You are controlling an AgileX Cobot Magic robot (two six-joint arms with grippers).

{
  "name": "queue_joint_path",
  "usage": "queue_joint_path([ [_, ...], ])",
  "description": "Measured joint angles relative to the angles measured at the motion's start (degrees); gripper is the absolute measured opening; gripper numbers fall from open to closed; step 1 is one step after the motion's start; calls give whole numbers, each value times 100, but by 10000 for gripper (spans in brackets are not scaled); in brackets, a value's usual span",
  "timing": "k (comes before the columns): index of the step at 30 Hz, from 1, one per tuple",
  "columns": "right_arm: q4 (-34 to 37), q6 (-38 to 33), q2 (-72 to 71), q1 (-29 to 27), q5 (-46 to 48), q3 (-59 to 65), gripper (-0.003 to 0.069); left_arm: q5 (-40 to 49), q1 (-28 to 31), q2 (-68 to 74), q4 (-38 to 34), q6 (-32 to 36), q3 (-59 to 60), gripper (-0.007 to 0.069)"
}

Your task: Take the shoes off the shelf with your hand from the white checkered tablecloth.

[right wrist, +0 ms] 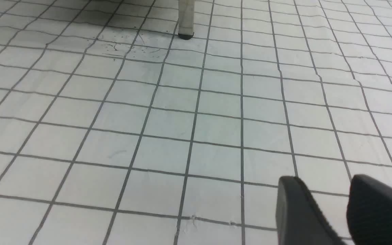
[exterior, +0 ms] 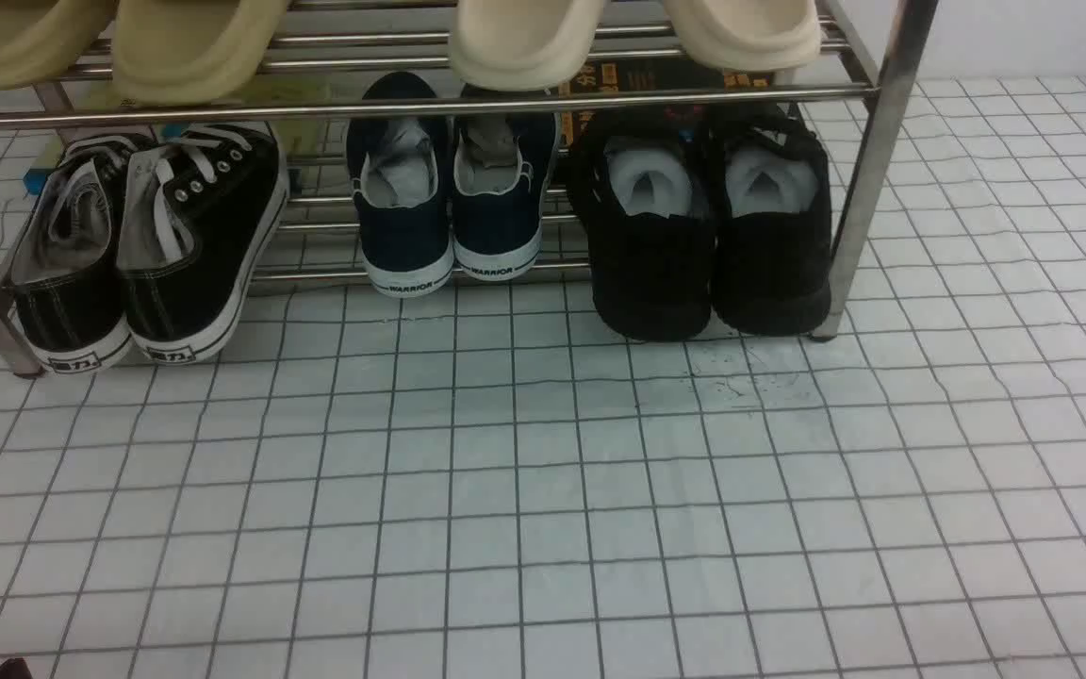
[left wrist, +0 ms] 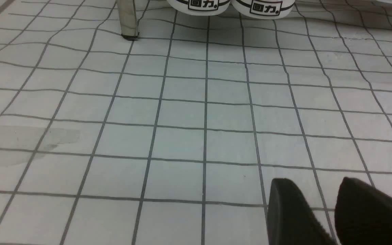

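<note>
The all-black mesh shoes (exterior: 708, 226) stand side by side at the right end of the chrome shelf's (exterior: 411, 102) lower tier, heels toward me, grey paper inside. The shelf stands on the white checkered tablecloth (exterior: 543, 490). My left gripper (left wrist: 316, 190) hovers low over bare cloth, its black fingers a little apart with nothing between them, well short of the shelf's left leg (left wrist: 128, 20). My right gripper (right wrist: 322, 185) is the same, open and empty over the cloth, short of the shelf's right leg (right wrist: 186, 20). The shoes do not show in either wrist view.
Black canvas sneakers with white soles (exterior: 152, 245) sit at the shelf's left, navy WARRIOR sneakers (exterior: 453, 189) in the middle. Cream slippers (exterior: 524, 38) lie on the upper tier. The canvas soles show in the left wrist view (left wrist: 231, 5). Dark specks (right wrist: 121, 49) mark the cloth.
</note>
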Motion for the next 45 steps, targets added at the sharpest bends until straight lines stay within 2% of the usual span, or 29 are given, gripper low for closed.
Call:
queue_joint_path([
  [41, -120, 8, 0, 0, 0, 0, 240, 0, 0, 0, 0, 0, 4, 240],
  [43, -56, 83, 0, 0, 0, 0, 240, 0, 0, 0, 0, 0, 4, 240],
  [45, 617, 547, 0, 0, -74, 0, 240, 0, 0, 0, 0, 0, 4, 240],
])
